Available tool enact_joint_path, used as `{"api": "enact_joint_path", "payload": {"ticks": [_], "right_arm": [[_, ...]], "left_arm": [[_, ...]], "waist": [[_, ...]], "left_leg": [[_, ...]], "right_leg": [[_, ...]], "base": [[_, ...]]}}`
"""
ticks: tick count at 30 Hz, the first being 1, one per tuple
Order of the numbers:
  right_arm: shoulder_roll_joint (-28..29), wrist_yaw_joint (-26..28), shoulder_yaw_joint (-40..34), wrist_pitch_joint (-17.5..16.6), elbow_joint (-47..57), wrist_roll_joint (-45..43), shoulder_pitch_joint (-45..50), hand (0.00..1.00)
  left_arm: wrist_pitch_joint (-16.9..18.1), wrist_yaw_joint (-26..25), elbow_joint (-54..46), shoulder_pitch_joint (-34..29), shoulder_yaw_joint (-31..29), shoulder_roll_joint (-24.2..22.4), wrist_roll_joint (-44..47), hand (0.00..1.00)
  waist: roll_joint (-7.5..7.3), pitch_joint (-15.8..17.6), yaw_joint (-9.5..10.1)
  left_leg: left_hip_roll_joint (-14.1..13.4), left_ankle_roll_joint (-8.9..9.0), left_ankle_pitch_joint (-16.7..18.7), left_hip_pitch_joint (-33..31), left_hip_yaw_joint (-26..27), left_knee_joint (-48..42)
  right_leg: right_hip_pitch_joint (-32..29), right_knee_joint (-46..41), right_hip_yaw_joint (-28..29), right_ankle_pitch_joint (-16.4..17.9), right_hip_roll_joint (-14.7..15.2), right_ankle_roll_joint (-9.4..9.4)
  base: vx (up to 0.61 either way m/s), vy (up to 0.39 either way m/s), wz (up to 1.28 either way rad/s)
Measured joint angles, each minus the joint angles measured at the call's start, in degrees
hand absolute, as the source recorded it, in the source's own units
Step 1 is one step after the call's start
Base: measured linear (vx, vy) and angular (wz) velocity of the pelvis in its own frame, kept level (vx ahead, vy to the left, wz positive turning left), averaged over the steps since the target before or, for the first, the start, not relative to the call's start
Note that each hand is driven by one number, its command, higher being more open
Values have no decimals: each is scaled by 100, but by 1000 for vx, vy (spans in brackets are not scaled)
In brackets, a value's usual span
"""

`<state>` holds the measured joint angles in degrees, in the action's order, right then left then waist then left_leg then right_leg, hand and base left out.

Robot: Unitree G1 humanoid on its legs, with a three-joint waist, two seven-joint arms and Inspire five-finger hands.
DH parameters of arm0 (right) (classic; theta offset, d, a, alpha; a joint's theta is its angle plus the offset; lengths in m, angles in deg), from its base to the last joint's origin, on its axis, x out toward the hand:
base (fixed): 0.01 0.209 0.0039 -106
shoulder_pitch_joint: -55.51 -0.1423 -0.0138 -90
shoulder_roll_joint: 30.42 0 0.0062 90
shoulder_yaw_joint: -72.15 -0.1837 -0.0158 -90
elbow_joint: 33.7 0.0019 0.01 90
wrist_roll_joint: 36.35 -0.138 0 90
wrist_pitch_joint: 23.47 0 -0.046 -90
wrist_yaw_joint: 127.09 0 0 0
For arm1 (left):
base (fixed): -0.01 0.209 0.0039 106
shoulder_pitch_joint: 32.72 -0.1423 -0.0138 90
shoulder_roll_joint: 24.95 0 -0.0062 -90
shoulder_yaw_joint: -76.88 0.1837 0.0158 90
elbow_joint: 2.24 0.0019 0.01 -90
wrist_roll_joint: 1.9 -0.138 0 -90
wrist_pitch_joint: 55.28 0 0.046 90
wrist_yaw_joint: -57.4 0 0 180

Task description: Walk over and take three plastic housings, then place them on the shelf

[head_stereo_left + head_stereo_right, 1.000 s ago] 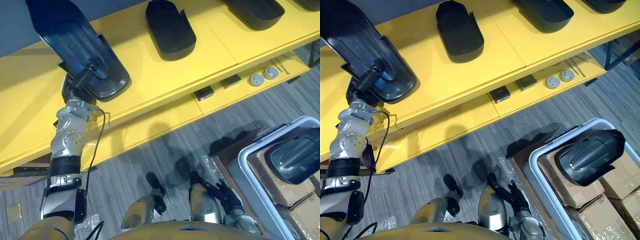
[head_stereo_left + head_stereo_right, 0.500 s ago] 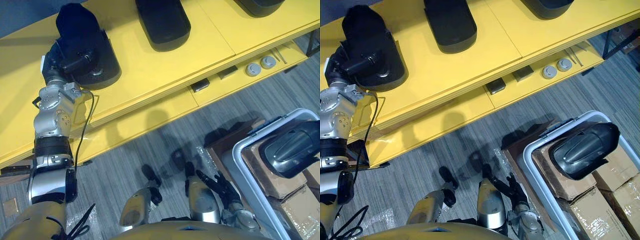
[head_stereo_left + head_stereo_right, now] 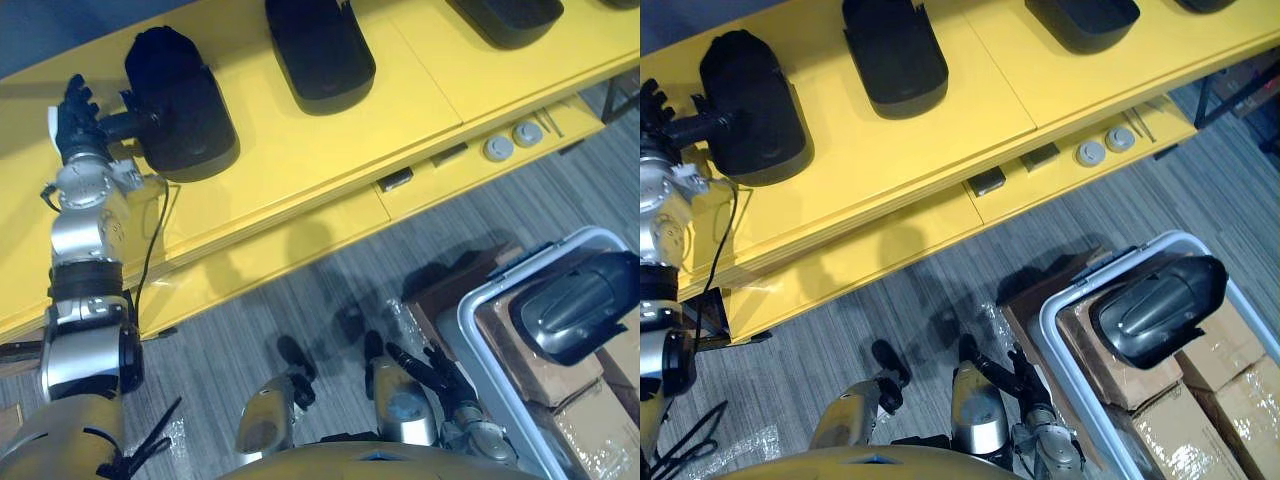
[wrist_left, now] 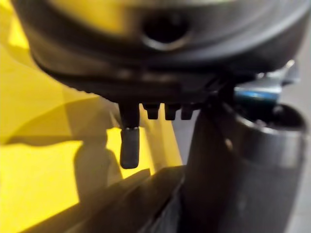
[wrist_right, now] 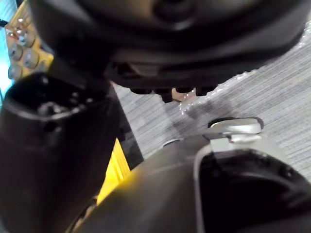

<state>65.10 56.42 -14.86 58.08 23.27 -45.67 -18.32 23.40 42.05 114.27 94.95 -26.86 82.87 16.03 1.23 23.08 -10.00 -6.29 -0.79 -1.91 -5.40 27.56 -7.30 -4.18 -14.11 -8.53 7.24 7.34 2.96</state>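
The housing (image 3: 180, 105) lay flat on the yellow shelf (image 3: 300, 160) next to a second housing (image 3: 320, 50), I think to keep a tidy row, while my left hand (image 3: 75, 115) just beside it had its fingers spread, grasping nothing, and my right hand (image 3: 432, 368) hung low, fingers relaxed.

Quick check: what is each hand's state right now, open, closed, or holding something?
Left hand: open, fingers spread, beside the plastic housing lying on the shelf.
Right hand: open, fingers relaxed, holding nothing.
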Motion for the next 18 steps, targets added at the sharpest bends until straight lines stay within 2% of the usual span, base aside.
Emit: {"api": "enact_joint_path", "payload": {"ticks": [2, 3, 5, 6, 7, 8, 9, 10, 12, 14, 15, 18], "right_arm": [[-41, 112, 44, -13, -29, 60, -7, 100], [-56, 121, 64, -41, -51, 167, -16, 100], [-107, 104, 147, -103, -169, 231, -62, 100], [-107, 100, 137, -107, -243, 231, -98, 100], [-104, 93, 98, -104, -354, 232, -133, 100], [-97, 78, -51, -107, -498, 232, -130, 100], [-85, 72, -130, -108, -544, 234, -122, 100], [1, 54, -376, -124, -640, 232, -122, 100], [238, 52, -741, -191, -880, 228, -94, 100], [421, 84, -1113, -221, -1057, 229, 17, 100], [435, 111, -1369, -239, -1158, 234, 51, 100], [385, 114, -1590, -288, -1217, 233, 59, 100]], "left_arm": [[281, -150, -620, -797, -20, -340, -39, 100], [343, -187, -791, -1020, -33, -419, -41, 100], [583, -404, -1423, -1918, -82, -752, -64, 100], [672, -445, -1578, -2116, -104, -853, -70, 100], [799, -516, -1868, -2430, -137, -1062, -93, 100], [1011, -550, -2342, -2945, -124, -1461, -314, 100], [1124, -549, -2532, -3166, -100, -1605, -419, 100], [1276, -510, -2858, -3500, 35, -1797, -648, 100], [1379, -393, -3133, -3860, 336, -1923, -878, 100], [1513, -240, -3222, -4158, 582, -2043, -1208, 100], [1605, -49, -3241, -4377, 696, -2092, -1304, 100], [1617, 137, -3193, -4457, 728, -2097, -1466, 100]], "waist": [[-1, -1, 96], [-8, -8, 162], [9, -52, 371], [7, -56, 403], [16, -78, 464], [90, -190, 530], [129, -260, 528], [173, -354, 515], [98, -485, 524], [33, -762, 543], [37, -1018, 584], [48, -1066, 675]], "left_leg": [[-238, 42, 180, 10, -294, -560], [-280, 61, 191, 22, -352, -658], [-326, 171, 155, 77, -643, -790], [-383, 66, 329, 21, -691, -1119], [-531, 52, 570, -72, -766, -1833], [-713, 90, 774, -122, -966, -2723], [-754, 79, 748, -103, -1036, -2859], [-736, 138, 808, -100, -1104, -2701], [-673, 143, 810, -95, -1086, -2425], [-448, 177, 789, 126, -1217, -1716], [-291, 372, 659, 305, -1343, -1086], [-213, 442, 567, 289, -1489, -1180]], "right_leg": [[358, 132, -117, 80, -136, -109], [363, 114, -94, 126, -154, -159], [370, 57, -31, 221, -150, -298], [361, 45, -31, 223, -138, -304], [337, 15, 8, 231, -131, -317], [309, -13, 24, 247, -139, -316], [256, -73, 7, 272, -143, -302], [141, -230, -92, 299, -124, -233], [225, -137, -361, 276, -47, -210], [327, -14, -648, 274, 36, -209], [350, 81, -744, 271, 74, -204], [599, 325, -879, 217, 131, -125]], "base": [[-21, -115, 10], [-71, -114, -23], [-56, -97, -28], [-23, -73, -19], [36, -35, -14], [70, -4, -6], [131, 48, 25], [110, 66, 48], [121, 68, 80], [139, 42, 92], [129, 35, 67], [110, 41, 34]]}}
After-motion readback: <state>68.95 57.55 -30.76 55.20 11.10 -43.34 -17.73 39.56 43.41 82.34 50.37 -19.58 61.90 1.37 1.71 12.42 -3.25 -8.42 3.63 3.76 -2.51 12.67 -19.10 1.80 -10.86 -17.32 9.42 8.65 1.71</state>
